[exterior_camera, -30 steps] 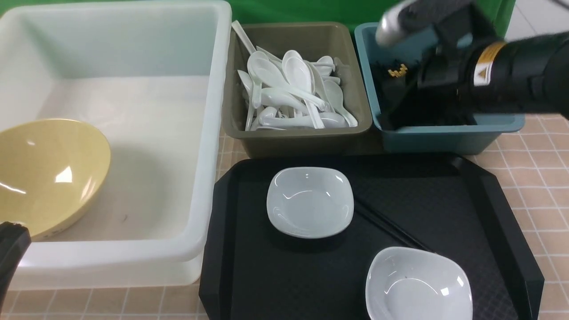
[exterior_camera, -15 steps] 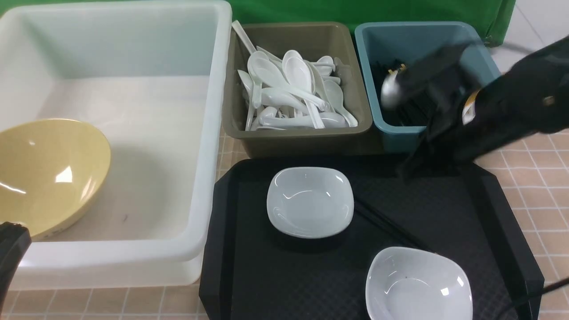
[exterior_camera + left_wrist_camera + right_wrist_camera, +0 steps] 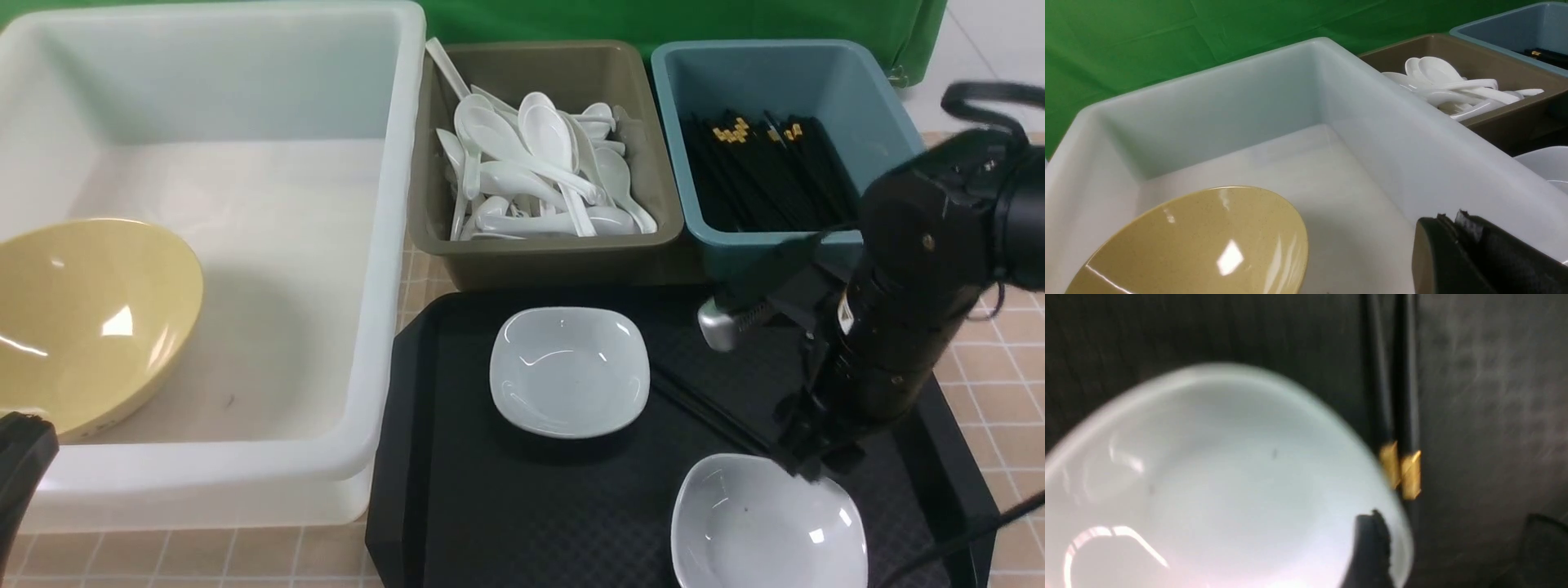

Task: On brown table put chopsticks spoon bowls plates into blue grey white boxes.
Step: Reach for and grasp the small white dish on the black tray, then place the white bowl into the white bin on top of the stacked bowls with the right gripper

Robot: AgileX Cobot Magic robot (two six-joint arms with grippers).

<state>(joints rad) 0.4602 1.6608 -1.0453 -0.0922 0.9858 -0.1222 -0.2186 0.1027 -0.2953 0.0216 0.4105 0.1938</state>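
Brown bench (image 3: 245,555), tiled, carries three boxes along the far side and a black tray (image 3: 490,506) nearer the robot. White tub (image 3: 392,245) on the left, the largest of the three: one yellow bowl (image 3: 82,318) inside, tilted up on its edge at the tub's near-left side. Olive bin (image 3: 555,261) in the middle holds a heap of white spoons (image 3: 531,171); one handle pokes over its far-left corner. Teal bin (image 3: 775,73) on the right holds bundled chopsticks (image 3: 759,180) lying lengthwise, gold ends toward the far wall. On the tray are two white plates: far plate (image 3: 569,371) left of the tray's middle, near plate (image 3: 759,531) at the lower edge of the front view, partly cut off. Loose chopsticks (image 3: 702,408), a pair, lie diagonally on the tray between the two plates, their near end just beside the near plate's rim (the gold tips show there in the right wrist view, blurred). Right end effector (image 3: 820,461) points down over the far-right rim of the near plate, fingers apart and empty; one fingertip (image 3: 1370,547) sits over the plate's edge, the other off to the side over the tray. Contact with the plate: cannot tell. Left end effector (image 3: 1451,220) sits about rim-high at the tub's near-left corner, near the bowl, fingers pressed together with nothing between them. Green backdrop (image 3: 653,20) behind the boxes.
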